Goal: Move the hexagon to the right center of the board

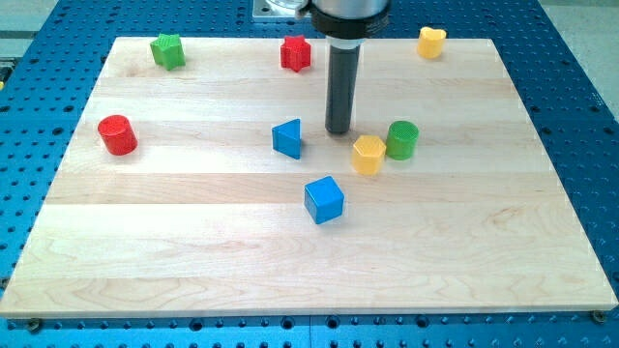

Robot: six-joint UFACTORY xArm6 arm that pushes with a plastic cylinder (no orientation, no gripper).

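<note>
My tip [338, 131] rests on the table [193, 242] just at 10 o'clock of the yellow hexagon [368, 154], a narrow gap between them. Arm carries a rod only, no fingers to report. Hexagon sits near board centre, slightly toward 3 o'clock, touching the green cylinder [402, 139] at its 2 o'clock. Blue triangular block [287, 138] at 9 o'clock of tip; blue cube [324, 199] at 6 o'clock.

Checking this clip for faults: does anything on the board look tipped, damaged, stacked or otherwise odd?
Nothing stands out. Every block sits flat on the wooden board, none stacked or over an edge. The yellow hexagon touches the green cylinder, with my tip just up-left of the hexagon.
</note>
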